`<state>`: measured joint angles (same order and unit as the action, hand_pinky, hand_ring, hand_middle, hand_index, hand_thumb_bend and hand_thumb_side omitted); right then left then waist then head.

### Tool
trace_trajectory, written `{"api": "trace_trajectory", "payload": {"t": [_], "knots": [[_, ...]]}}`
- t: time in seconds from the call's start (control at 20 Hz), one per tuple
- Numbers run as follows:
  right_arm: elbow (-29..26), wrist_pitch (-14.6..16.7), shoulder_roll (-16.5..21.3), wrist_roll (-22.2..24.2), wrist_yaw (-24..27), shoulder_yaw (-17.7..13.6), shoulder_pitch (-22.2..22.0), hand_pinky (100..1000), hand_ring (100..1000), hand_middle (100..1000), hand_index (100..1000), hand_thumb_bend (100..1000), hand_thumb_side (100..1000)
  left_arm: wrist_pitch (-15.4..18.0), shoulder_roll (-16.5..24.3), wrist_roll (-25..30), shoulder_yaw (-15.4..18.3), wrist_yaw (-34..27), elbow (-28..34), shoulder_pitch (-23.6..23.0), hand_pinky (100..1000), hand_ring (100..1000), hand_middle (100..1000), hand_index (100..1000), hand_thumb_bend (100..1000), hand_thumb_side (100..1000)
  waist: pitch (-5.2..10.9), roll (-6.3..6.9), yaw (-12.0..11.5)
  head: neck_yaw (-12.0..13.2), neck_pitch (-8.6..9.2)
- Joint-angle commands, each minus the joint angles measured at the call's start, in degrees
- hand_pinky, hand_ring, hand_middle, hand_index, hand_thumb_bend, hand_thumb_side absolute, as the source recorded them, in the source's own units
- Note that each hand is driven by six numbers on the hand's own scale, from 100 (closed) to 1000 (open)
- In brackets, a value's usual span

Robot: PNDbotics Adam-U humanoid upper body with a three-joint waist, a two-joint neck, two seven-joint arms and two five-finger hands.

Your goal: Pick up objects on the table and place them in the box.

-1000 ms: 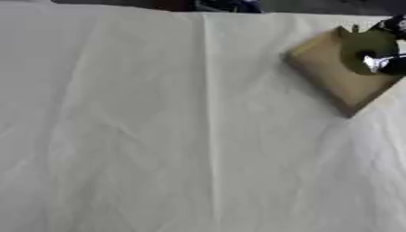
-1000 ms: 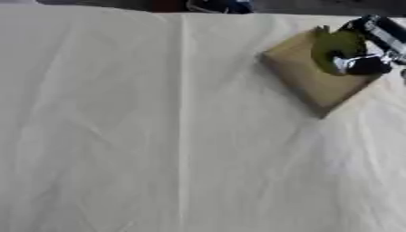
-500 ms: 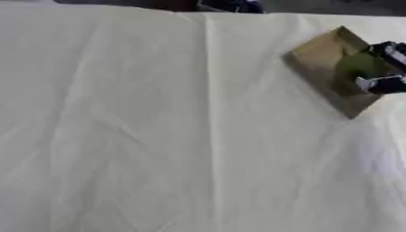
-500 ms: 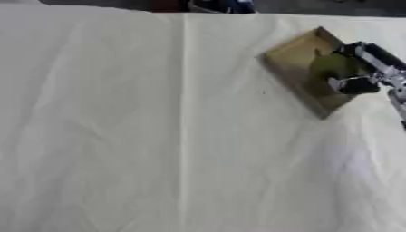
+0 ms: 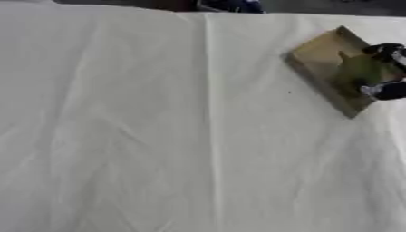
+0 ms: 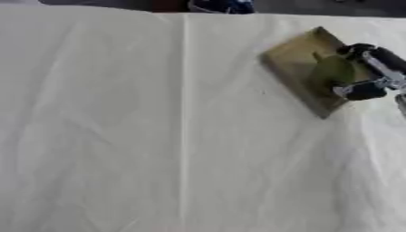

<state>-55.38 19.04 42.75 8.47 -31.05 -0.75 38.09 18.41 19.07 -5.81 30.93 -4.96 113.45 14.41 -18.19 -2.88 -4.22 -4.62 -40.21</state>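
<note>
A brown cardboard box (image 6: 295, 63) lies askew at the far right of the white-clothed table (image 6: 158, 136). A green, rounded object (image 6: 333, 70) sits over the box's right part, between the thumb and fingers of my right hand (image 6: 366, 89), which comes in from the right edge. The fingers curl round the green object from above and below. The object rests on the box floor. My left hand shows in no view.
A dark blue thing (image 6: 224, 5) lies at the table's far edge, top centre. A straight crease (image 5: 210, 136) runs down the cloth, and wrinkled cloth spreads over the left and front.
My right hand has moved a little down and to the right over the box, the green object still between its fingers.
</note>
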Motion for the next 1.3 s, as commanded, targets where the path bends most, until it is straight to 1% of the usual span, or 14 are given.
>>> {"api": "trace_trajectory", "payload": {"t": [0.05,0.15,0.3,0.5,0.55,0.6,0.65,0.7,0.75,0.8,0.85,1.0,1.15,1.3], "knots": [[-6.44,-0.87,3.18,-1.2,1.38,-4.53,-0.12,834,815,837,898,363,162,-0.03,1.12,-0.12,0.55,0.22,1.14,0.1,528,638,656,735,100,367,1.14,0.15,0.26,0.29,0.34],[-10.65,-1.74,3.62,-2.85,2.83,-6.72,-0.64,821,798,817,889,363,107,-0.03,1.18,-0.22,0.6,0.28,1.14,0.08,529,638,656,735,100,365,1.23,0.16,0.38,0.43,0.26],[-17.46,-3.38,4.4,-7.03,5.59,-9.06,-1.17,810,784,801,885,365,100,-0.02,1.29,-0.36,0.61,0.35,1.14,0.04,529,639,656,735,100,364,1.42,0.14,0.56,0.55,0.18],[-26.12,-4.55,5.54,-16.07,13.15,-10.83,-2.0,792,755,765,876,322,100,-0.03,1.49,-0.5,0.6,0.49,1.14,-0.14,530,639,657,735,100,361,1.87,0.06,0.82,0.71,-0.15],[-28.18,-4.38,5.67,-18.66,15.71,-11.18,-2.32,785,747,755,866,268,100,-0.03,1.53,-0.55,0.61,0.52,1.14,-0.2,530,639,657,735,100,360,2.0,0.05,0.86,0.78,-0.24],[-29.91,-4.03,5.8,-20.81,18.16,-11.35,-2.79,785,747,754,864,259,100,-0.03,1.57,-0.6,0.61,0.55,1.14,-0.25,530,639,657,735,100,360,2.08,0.04,0.88,0.82,-0.3],[-31.78,-2.94,5.71,-22.69,20.8,-11.52,-3.16,778,738,723,820,127,100,-0.03,1.59,-0.64,0.62,0.59,1.14,-0.33,530,639,657,735,100,358,2.2,0.06,0.89,0.87,-0.39],[-33.41,-1.43,5.52,-24.08,23.5,-11.59,-3.64,779,741,711,811,100,100,-0.02,1.62,-0.69,0.63,0.62,1.14,-0.41,530,639,657,735,100,357,2.29,0.07,0.92,0.93,-0.46],[-34.88,0.33,5.09,-24.8,26.33,-11.52,-4.0,777,740,701,805,100,122,-0.01,1.64,-0.74,0.63,0.65,1.14,-0.49,530,639,657,735,100,356,2.4,0.13,0.91,0.96,-0.55],[-36.07,1.96,4.62,-24.81,29.13,-11.42,-4.32,776,739,701,805,100,132,0.01,1.65,-0.79,0.64,0.67,1.14,-0.56,530,639,657,735,100,356,2.47,0.18,0.92,1.02,-0.62],[-37.17,3.39,3.95,-24.34,31.66,-11.35,-4.41,771,734,701,805,100,193,0.04,1.66,-0.84,0.63,0.68,1.14,-0.63,531,639,658,736,100,353,2.54,0.27,0.89,1.04,-0.68],[-41.44,6.87,-0.16,-21.67,38.38,-11.74,-3.99,745,704,688,793,100,192,0.14,1.62,-1.02,0.65,0.7,1.14,-0.84,531,639,658,736,100,352,2.67,0.61,0.91,1.08,-0.81],[-45.08,7.29,-4.5,-19.21,41.58,-12.73,-3.89,741,681,682,793,100,193,0.25,1.45,-1.12,0.66,0.7,1.14,-0.97,531,640,659,736,100,350,2.65,0.99,0.79,1.15,-0.81],[-47.4,5.77,-7.49,-17.17,43.0,-13.3,-4.3,747,684,677,792,100,218,0.33,1.37,-1.35,0.83,0.75,1.14,-1.15,531,640,659,736,100,349,2.63,1.21,0.79,1.25,-0.86]]}}
